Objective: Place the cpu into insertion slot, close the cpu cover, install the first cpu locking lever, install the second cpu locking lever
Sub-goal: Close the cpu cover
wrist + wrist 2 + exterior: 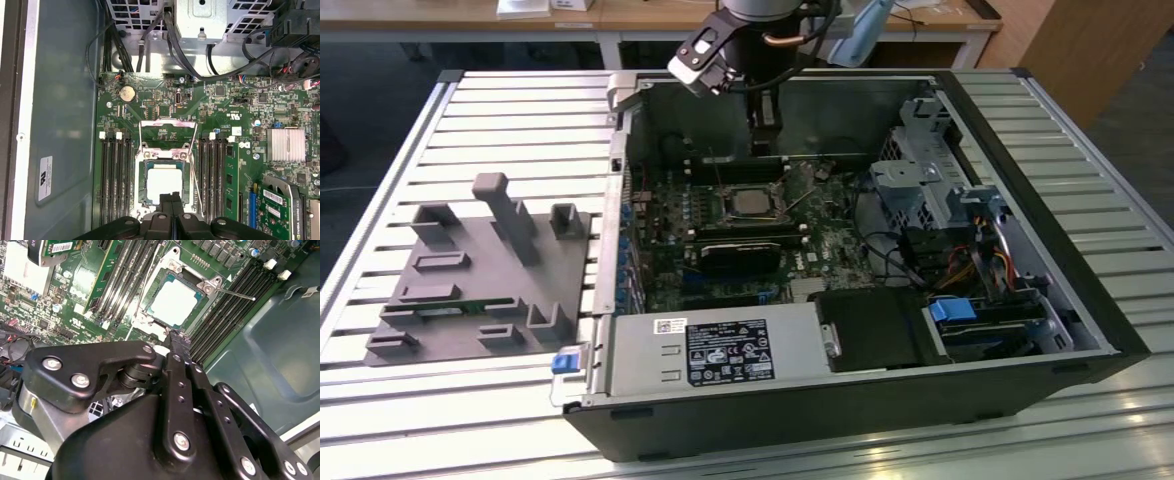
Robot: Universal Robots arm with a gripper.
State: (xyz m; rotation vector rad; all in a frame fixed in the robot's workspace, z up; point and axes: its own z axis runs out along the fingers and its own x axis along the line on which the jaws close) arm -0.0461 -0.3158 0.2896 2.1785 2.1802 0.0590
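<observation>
Pincer (171, 196) tips together, pointing down near cpu (162, 184).

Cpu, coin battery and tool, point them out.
cpu (163, 182): first wrist view, middle of its pale face.
coin battery (127, 92): first wrist view, centre of its disc.
tool (171, 197): first wrist view, midway between its fingertips.

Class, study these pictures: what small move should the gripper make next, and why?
Probably ease the shut gripper sideways onto the raised cpu cover and press it down. The cpu already lies in its socket, but the cpu cover appears raised, while a wire lever juts out unlatched beside it.
</observation>
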